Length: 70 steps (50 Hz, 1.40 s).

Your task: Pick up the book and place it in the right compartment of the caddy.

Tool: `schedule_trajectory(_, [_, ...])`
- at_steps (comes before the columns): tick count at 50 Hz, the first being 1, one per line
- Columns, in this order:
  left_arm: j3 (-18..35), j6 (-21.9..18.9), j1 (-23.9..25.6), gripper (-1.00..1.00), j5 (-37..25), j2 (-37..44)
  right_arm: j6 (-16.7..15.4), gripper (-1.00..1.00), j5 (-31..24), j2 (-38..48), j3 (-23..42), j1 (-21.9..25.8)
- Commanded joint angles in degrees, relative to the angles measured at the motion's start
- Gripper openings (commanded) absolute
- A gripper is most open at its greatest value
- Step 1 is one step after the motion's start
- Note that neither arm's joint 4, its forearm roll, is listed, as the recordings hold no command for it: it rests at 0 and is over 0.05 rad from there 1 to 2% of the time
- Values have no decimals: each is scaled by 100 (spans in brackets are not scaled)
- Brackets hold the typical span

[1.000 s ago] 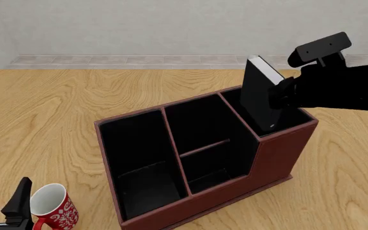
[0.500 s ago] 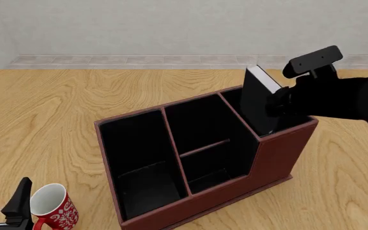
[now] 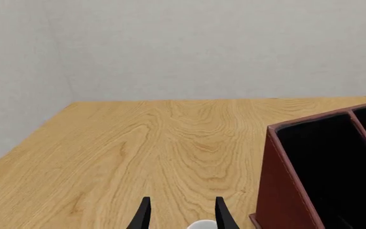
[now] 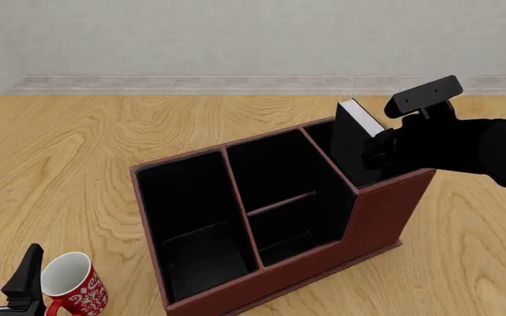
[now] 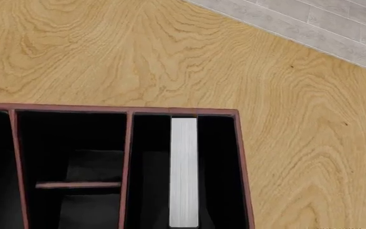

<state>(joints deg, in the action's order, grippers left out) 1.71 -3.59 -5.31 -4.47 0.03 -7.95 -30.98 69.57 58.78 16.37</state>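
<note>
Lowered since the earlier frame, the book (image 4: 356, 141) stands partly inside the right compartment (image 4: 394, 168) of the caddy (image 4: 262, 276), right fingers (image 4: 378, 146) grasping it; left fingers (image 3: 143, 217) released at 7 o'clock.

Wooden table (image 4: 103, 138) carries caddy (image 4: 376, 217), mug (image 4: 70, 284).

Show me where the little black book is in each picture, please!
Front view: the book stands upright, its lower part inside the caddy's right compartment, with the right gripper at it.
Right wrist view: only the book's white page edges show, as a strip inside that same narrow compartment.
Left wrist view: the book is not in it.
Shared landmark: the caddy's reddish-brown walls, seen in all three views.
</note>
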Motion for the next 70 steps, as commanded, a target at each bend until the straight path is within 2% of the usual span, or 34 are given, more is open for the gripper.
schedule_trajectory(1, [2, -7, -10, 100, -10, 0, 126, -100, 137, -5, -82, -19])
schedule_trajectory(32, [50, -8, 30, 100, -21, 0, 62, -100, 170, 55, -189, -91])
schedule_trajectory(54, [16, -5, -3, 100, -18, 0, 159, -100, 376, 149, -390, -66])
schedule_trajectory(70, [-35, 15, -1, 100, 9, -2, 11, -100, 325, 102, -286, -116])
